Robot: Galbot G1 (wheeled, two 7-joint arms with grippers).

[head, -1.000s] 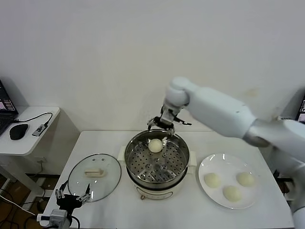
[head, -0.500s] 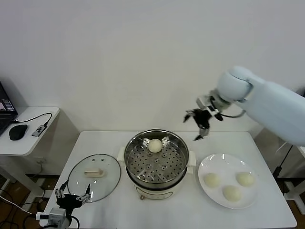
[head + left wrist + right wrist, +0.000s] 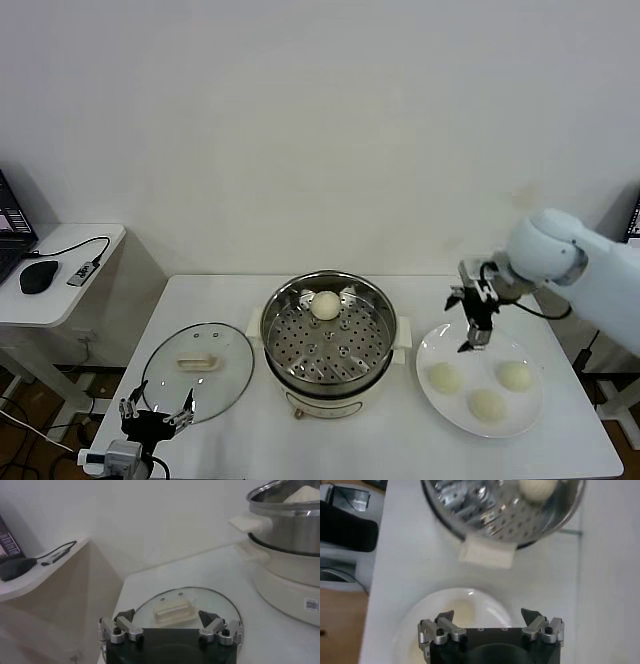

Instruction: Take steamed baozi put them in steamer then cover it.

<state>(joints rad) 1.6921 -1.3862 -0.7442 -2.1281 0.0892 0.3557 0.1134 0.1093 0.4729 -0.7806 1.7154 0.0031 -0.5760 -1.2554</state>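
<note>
- L gripper point(image 3: 153, 418) sits parked at the near left table edge, jaws spread wide, holding nothing. In its wrist view you see the cover point(image 3: 187, 611) flat on the table just ahead of it, cream handle up.
- Cover in head view point(image 3: 197, 371) lies left of the steamer, its rim close to the pot wall. You'll want the L arm for it later; it's the nearer one by far.
- Three steamed baozi on the white plate point(image 3: 432, 347), right of the pot: one near-centre point(image 3: 487, 405), one left point(image 3: 445, 377), one right point(image 3: 516, 375).
- R gripper point(image 3: 472, 322) hangs over the plate's far-left rim, jaws open and empty. The left bun lies just toward you and slightly inboard of the jaws, so I'd judge that's your next pick: short drop, small pull-back.
- Buns are round, so no long axis to line up. Gaps between them look ok for the fingers, but watch the plate rim.
- Steamer point(image 3: 329, 345) centre table; its white side handle faces the plate, little room between them.
- One baozi point(image 3: 326, 305) already on the tray at the far side; the near half of the tray is free for the rest.
</note>
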